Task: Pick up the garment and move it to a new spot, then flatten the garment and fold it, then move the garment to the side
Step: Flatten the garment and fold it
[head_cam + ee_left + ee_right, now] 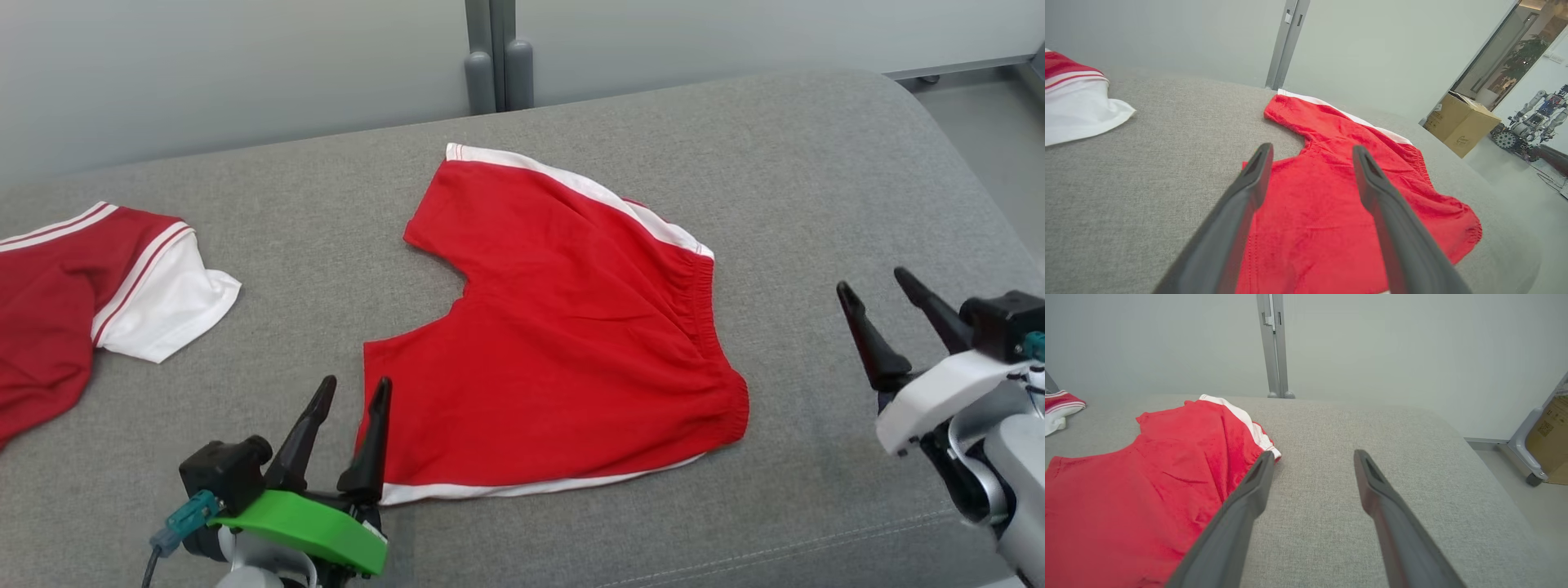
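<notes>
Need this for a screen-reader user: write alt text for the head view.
Red cloth shorts with white trim lie spread on a grey fabric cushion. The open left end effector sits at their near-left corner; the open right end effector stands to the right, clear of the cloth. A red and white shirt lies at far left.

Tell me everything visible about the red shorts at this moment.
The red shorts look like soft knit cloth with white side stripes and a gathered elastic waistband toward the robot's right, legs pointing left. They lie spread out, mildly creased, unfolded, on the grey cushion. The open left gripper stands at the near leg's hem; contact is unclear.
</notes>
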